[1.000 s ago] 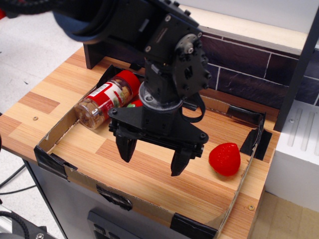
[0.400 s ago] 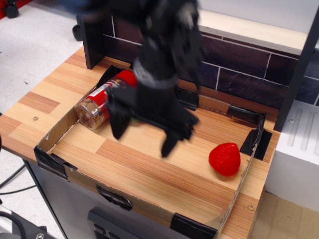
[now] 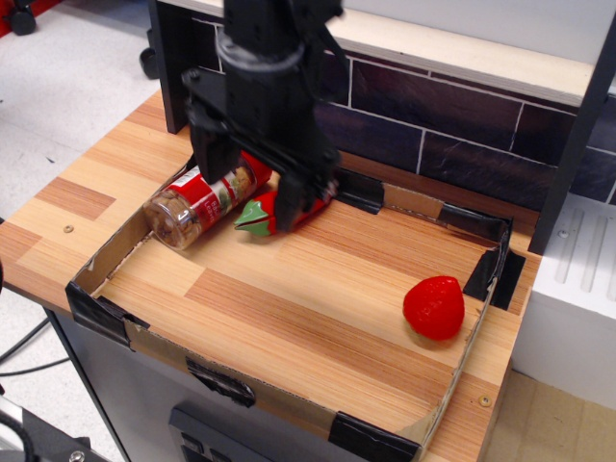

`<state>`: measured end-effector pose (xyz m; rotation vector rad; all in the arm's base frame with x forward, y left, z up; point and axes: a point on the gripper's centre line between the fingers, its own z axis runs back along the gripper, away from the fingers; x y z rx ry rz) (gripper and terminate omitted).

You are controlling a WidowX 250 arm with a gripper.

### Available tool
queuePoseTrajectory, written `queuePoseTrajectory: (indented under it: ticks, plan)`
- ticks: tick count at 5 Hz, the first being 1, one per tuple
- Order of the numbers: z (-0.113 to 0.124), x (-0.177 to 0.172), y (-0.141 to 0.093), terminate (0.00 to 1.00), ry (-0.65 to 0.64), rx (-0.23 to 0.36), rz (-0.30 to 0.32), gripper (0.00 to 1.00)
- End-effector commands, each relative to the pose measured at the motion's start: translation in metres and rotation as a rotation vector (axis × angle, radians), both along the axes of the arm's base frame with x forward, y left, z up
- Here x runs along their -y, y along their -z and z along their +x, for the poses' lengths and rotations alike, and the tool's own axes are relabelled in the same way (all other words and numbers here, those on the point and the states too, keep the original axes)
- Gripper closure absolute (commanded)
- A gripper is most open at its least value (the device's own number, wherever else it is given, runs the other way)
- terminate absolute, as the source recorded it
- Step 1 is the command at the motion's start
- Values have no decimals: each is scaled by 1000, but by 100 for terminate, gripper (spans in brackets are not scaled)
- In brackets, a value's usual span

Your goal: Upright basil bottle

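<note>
The basil bottle (image 3: 195,203) lies on its side at the back left of the cardboard tray (image 3: 104,310), its clear base resting over the left wall and its red cap mostly hidden behind my gripper. My black gripper (image 3: 248,188) hangs open above the bottle's cap end. One finger (image 3: 211,155) is at the bottle's far side and the other finger (image 3: 294,197) stands in front of the red toy chili pepper (image 3: 265,215) beside the bottle.
A red toy strawberry (image 3: 434,307) lies at the tray's right side. A dark brick-pattern back wall (image 3: 433,135) with a shelf edge runs behind the tray. A white unit (image 3: 577,289) stands to the right. The wooden tabletop (image 3: 67,207) extends left of the tray.
My gripper has moved from the tray's middle back and to the left, to above the bottle's cap end. The chili pepper is now uncovered. The bottle and strawberry have not moved.
</note>
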<state>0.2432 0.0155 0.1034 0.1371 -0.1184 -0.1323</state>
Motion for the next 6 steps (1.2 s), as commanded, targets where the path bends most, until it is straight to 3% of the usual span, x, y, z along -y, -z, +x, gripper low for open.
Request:
queuePoseTrajectory:
  ticks: [1, 2, 3, 4, 6]
  plan:
    - [46, -27, -16, 0, 87, 124, -49, 0]
    - [62, -44, -14, 0, 61, 136, -52, 0]
    - [75, -56, -6, 0, -8, 168, -97, 0]
    - [82, -61, 6, 0, -44, 171, -53, 0]
    - [94, -67, 25, 0, -61, 181, -33, 0]
